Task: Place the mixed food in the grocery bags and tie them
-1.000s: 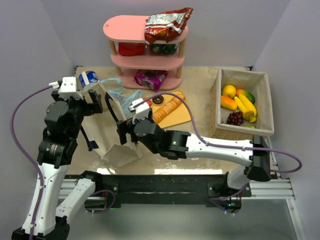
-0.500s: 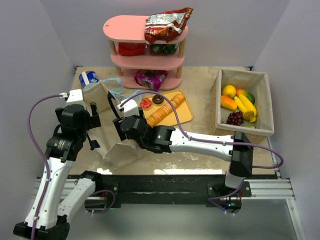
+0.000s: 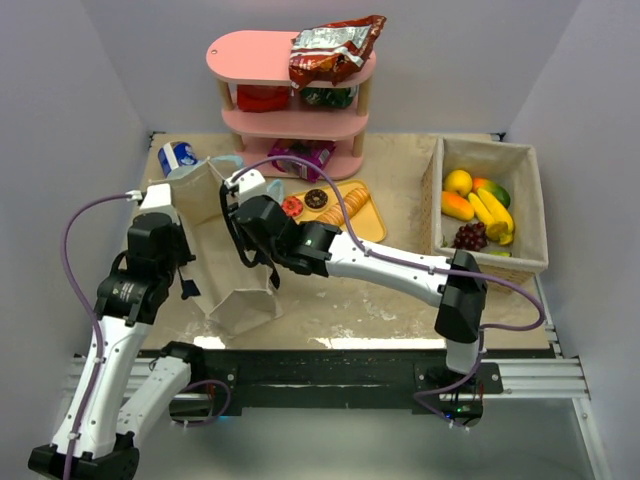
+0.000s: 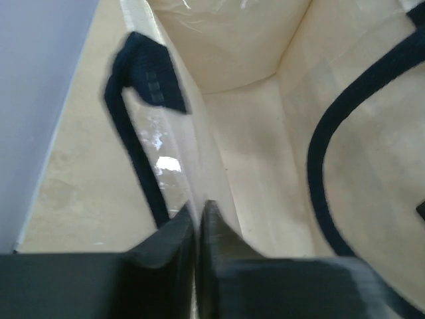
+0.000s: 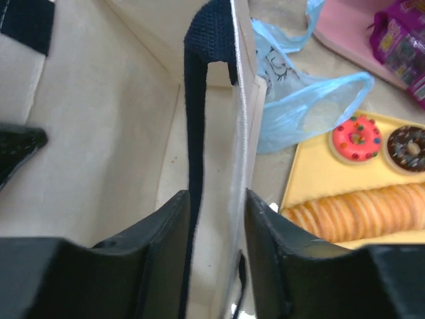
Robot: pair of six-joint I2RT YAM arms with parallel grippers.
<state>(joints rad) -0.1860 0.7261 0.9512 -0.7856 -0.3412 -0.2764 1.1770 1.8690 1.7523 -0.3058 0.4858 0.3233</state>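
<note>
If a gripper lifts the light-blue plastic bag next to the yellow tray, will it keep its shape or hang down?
The light-blue plastic bag probably hangs limp: it lies crumpled and collapsed beside the yellow tray. It looks thin and translucent, so likely light and easy to tear. A light push would likely crumple it further.

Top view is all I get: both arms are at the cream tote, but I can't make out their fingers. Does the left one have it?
Observer: Yes. The left fingers are pinched shut on one thin side wall of the tote.
Operator: And the right?
Observer: The right fingers straddle the opposite wall and its dark strap, one on each side. They do not press it yet.
</note>
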